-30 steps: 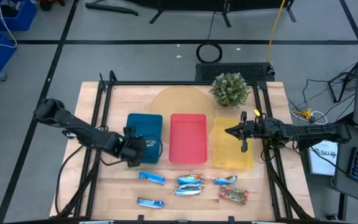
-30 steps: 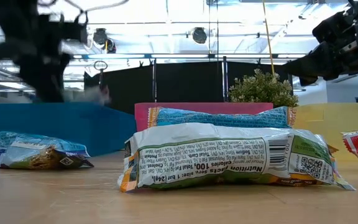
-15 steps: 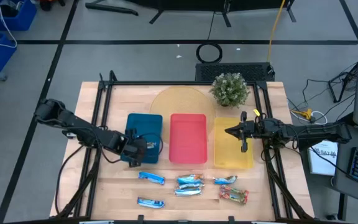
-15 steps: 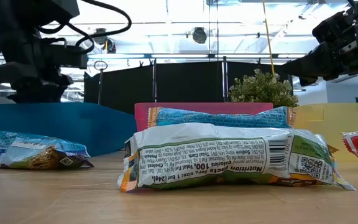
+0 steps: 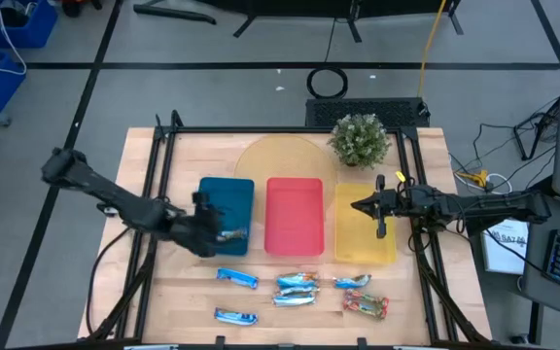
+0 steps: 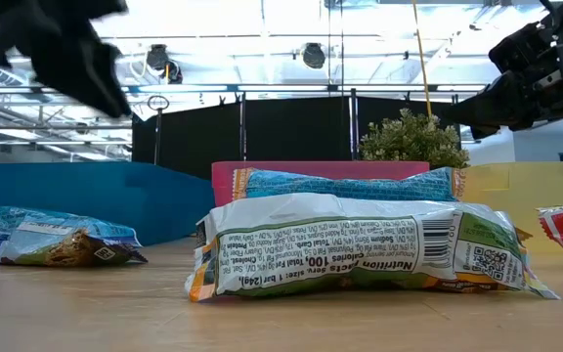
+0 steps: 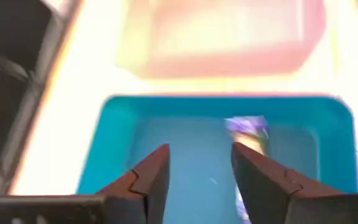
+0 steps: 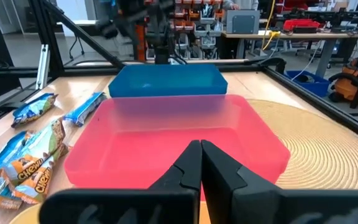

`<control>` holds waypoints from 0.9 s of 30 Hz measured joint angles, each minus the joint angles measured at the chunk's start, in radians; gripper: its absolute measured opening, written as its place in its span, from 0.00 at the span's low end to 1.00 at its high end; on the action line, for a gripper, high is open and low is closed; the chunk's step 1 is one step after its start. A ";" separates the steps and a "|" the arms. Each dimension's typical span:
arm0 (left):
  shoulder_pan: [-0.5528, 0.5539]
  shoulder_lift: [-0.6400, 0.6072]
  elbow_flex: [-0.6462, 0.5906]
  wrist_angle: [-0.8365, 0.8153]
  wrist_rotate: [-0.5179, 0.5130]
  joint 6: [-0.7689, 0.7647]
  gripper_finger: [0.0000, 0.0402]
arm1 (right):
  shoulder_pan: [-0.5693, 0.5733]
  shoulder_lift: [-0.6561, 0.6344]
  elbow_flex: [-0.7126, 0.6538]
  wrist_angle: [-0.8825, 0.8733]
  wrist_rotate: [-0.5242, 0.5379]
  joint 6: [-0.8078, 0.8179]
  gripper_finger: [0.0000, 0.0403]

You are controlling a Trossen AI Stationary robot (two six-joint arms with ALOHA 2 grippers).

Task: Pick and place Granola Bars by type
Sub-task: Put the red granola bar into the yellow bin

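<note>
My left gripper (image 5: 212, 233) (image 7: 201, 152) hovers open over the near end of the blue tray (image 5: 227, 194) with nothing between its fingers. One blue-wrapped granola bar (image 5: 232, 234) (image 7: 247, 127) lies flat on that tray's floor. Several more bars lie on the wood near the front edge: blue ones (image 5: 236, 278) (image 5: 234, 316), silvery-blue ones (image 5: 297, 289) (image 5: 353, 282) and an orange-red one (image 5: 366, 305). My right gripper (image 5: 375, 206) (image 8: 201, 155) waits shut above the yellow tray (image 5: 358, 243).
A red tray (image 5: 295, 214) sits between the blue and yellow ones. A small potted plant (image 5: 360, 139) and a round woven mat (image 5: 270, 160) are at the back. Black frame rails run along the table's left and right sides.
My left gripper has opened and let go of the blue bar, which now lies in the blue tray. The gripper has risen and drawn back a little toward the table's left edge.
</note>
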 joint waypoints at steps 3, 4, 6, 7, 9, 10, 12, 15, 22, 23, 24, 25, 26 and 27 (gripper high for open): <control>-0.078 -0.154 -0.028 0.074 -0.102 0.068 0.34 | 0.000 0.002 0.000 0.002 0.000 0.000 0.00; -0.099 -0.202 -0.047 0.083 -0.132 0.084 0.30 | 0.000 0.001 0.000 0.005 0.000 0.000 0.00; -0.124 -0.286 -0.101 0.130 -0.180 0.119 0.21 | 0.000 0.001 0.000 0.008 0.000 0.000 0.00; -0.128 -0.325 -0.136 0.176 -0.186 0.136 0.17 | 0.000 0.001 0.000 0.008 0.000 -0.001 0.00; -0.127 -0.381 -0.221 0.283 -0.173 0.190 0.06 | 0.000 0.001 0.000 0.009 0.002 -0.004 0.00; -0.122 -0.400 -0.263 0.352 -0.160 0.222 0.03 | 0.000 0.001 0.000 0.011 0.003 -0.004 0.00; -0.114 -0.430 -0.353 0.474 -0.144 0.286 0.02 | 0.000 0.001 0.000 0.033 0.003 -0.004 0.00; -0.096 -0.462 -0.497 0.656 -0.114 0.384 0.02 | 0.000 0.001 0.000 0.069 0.002 -0.003 0.00; -0.017 -0.514 -0.733 1.077 0.079 0.511 0.01 | 0.000 0.007 0.000 0.076 0.002 -0.023 0.00; -0.011 -0.515 -0.740 1.074 0.081 0.502 0.01 | 0.000 0.009 0.000 0.078 0.001 -0.036 0.00; -0.004 -0.513 -0.739 1.071 0.093 0.493 0.01 | 0.000 0.011 0.000 0.088 0.000 -0.055 0.00; 0.000 -0.512 -0.737 1.068 0.099 0.487 0.01 | 0.000 0.011 0.000 0.110 -0.001 -0.074 0.00; 0.002 -0.512 -0.737 1.068 0.102 0.489 0.01 | 0.000 0.011 0.001 0.140 -0.002 -0.086 0.00; 0.005 -0.512 -0.737 1.069 0.103 0.497 0.01 | 0.000 0.010 0.010 0.163 -0.002 -0.099 0.00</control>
